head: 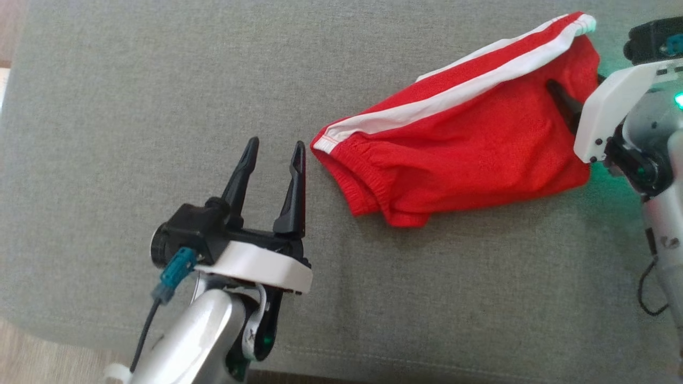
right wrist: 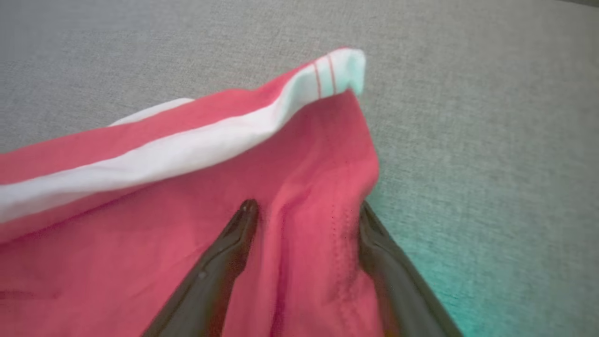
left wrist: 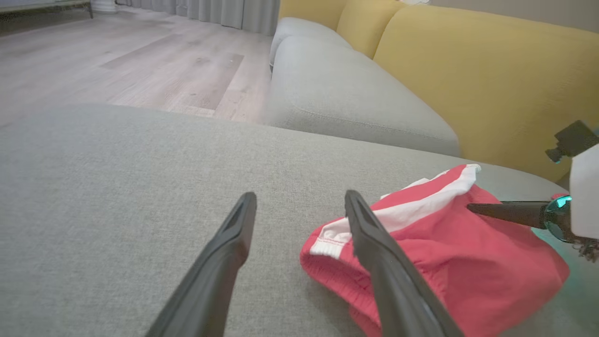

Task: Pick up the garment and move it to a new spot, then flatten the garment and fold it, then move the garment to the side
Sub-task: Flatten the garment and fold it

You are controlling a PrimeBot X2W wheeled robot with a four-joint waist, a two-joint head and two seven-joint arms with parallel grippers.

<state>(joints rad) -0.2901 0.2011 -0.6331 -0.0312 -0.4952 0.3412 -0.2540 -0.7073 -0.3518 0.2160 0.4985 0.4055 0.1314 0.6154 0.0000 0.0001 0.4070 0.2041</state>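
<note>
The garment (head: 480, 144), red shorts with white side stripes, lies crumpled on the grey cushion (head: 133, 80), right of centre in the head view. My left gripper (head: 275, 149) is open just to the left of the garment's waistband end, with nothing between its fingers. In the left wrist view, the left gripper (left wrist: 299, 201) has its right finger crossing in front of the garment (left wrist: 468, 262). My right gripper (right wrist: 306, 208) is open at the garment's far right edge, and a loose ridge of red cloth (right wrist: 140, 234) lies between its fingers. One of its fingers (head: 563, 101) rests over the cloth.
The cushion's front edge and the wooden floor (head: 32, 352) are at the lower left of the head view. Beyond the cushion stand a grey sofa seat (left wrist: 337, 89) and yellow backrests (left wrist: 491, 70). Bare cushion stretches to the left and in front of the garment.
</note>
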